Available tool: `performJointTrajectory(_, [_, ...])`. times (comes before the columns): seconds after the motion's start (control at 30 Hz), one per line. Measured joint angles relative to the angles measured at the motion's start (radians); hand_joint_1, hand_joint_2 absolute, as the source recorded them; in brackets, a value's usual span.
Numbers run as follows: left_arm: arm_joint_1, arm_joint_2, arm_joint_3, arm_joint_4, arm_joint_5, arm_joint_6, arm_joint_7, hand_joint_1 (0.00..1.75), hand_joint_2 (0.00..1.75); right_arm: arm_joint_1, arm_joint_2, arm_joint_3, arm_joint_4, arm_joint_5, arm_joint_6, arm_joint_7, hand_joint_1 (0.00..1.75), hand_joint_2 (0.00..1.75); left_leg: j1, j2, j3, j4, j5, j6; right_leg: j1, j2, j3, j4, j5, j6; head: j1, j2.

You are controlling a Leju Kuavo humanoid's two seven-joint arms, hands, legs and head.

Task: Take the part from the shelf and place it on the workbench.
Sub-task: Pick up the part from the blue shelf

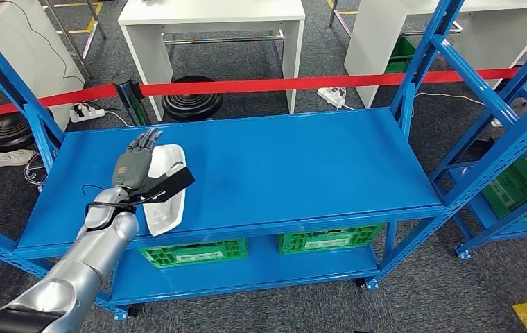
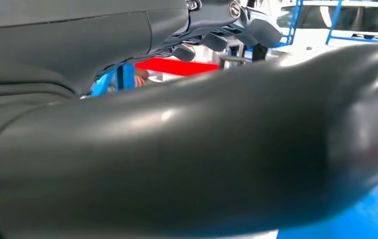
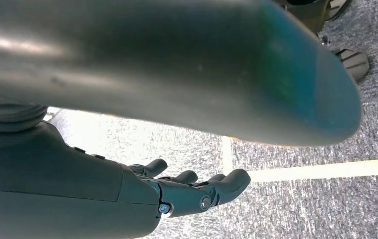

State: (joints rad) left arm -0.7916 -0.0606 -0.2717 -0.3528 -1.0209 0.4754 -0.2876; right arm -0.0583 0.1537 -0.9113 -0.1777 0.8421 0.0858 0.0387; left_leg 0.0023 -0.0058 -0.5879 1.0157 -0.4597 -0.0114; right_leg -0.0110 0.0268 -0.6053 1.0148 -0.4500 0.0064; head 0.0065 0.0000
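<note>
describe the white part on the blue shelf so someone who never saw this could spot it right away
Find the blue shelf unit in front of the red barrier tape and look at its wide top deck. Near the deck's front left corner lies the white part, a shallow, tray-like moulded piece, with the left robot hand over it. It is the only white thing on the deck; the green crates sit a level below.

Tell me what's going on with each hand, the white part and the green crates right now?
left hand: over the white part, fingers stretched out, hold unclear
white part: lying on the blue shelf, near its front edge
right hand: holding nothing, fingers loosely curled, above the floor
green crates: sitting on the lower shelf level
</note>
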Motion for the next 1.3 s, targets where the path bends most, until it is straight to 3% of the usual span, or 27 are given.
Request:
performJointTrajectory(0.17, [-0.021, 0.000, -0.047, -0.002, -0.091, -0.012, 0.033, 0.00, 0.00, 0.000, 0.000, 0.000, 0.000, 0.004, 0.003, 0.001, 0.00, 0.00, 0.000, 0.000, 0.000, 0.000, 0.000, 0.000, 0.000, 0.000, 0.000, 0.000, 0.000, 0.000, 0.000, 0.000])
performJointTrajectory(0.37, [-0.052, -0.018, -0.058, -0.004, -0.020, -0.183, 0.160, 0.00, 0.00, -0.001, 0.005, -0.006, 0.000, 0.004, -0.003, 0.013, 0.00, 0.00, 0.000, -0.001, 0.000, 0.000, 0.000, 0.000, 0.000, 0.000, 0.000, 0.000, 0.000, 0.000, 0.000, 0.000])
performJointTrajectory(0.67, [-0.046, -0.116, -0.065, -0.026, -0.076, -0.155, 0.260, 0.00, 0.00, -0.007, 0.025, -0.021, 0.000, 0.002, -0.022, 0.028, 0.00, 0.00, 0.000, -0.001, -0.001, 0.000, 0.000, 0.000, 0.000, -0.002, 0.000, 0.000, 0.000, 0.000, 0.000, 0.000])
performJointTrajectory(0.8, [-0.042, -0.149, -0.099, -0.027, -0.148, -0.208, 0.346, 0.00, 0.00, -0.009, 0.026, -0.029, 0.000, -0.008, -0.040, 0.035, 0.00, 0.00, 0.000, -0.002, -0.001, 0.000, 0.000, 0.000, 0.000, -0.002, 0.000, 0.000, 0.000, 0.000, 0.000, 0.000])
performJointTrajectory(0.97, [-0.020, -0.200, -0.149, -0.027, -0.203, -0.264, 0.379, 0.00, 0.00, -0.011, 0.028, -0.051, 0.000, -0.025, -0.052, 0.037, 0.00, 0.00, 0.000, -0.001, -0.001, 0.000, 0.000, 0.000, 0.000, -0.002, 0.000, 0.000, 0.000, 0.000, 0.000, 0.000])
performJointTrajectory(1.1, [-0.013, -0.214, -0.174, -0.029, -0.254, -0.282, 0.444, 0.00, 0.00, -0.011, 0.031, -0.066, 0.000, -0.028, -0.056, 0.039, 0.00, 0.00, 0.000, -0.001, -0.001, 0.000, 0.000, 0.000, 0.000, -0.002, 0.000, 0.000, 0.000, 0.000, 0.000, 0.000])
performJointTrajectory(1.3, [-0.013, -0.216, -0.191, -0.032, -0.261, -0.288, 0.452, 0.00, 0.00, -0.011, 0.031, -0.074, 0.000, -0.028, -0.057, 0.039, 0.00, 0.00, 0.000, -0.001, -0.001, 0.000, 0.000, 0.000, 0.000, -0.002, 0.000, 0.000, 0.000, 0.000, 0.000, 0.000])
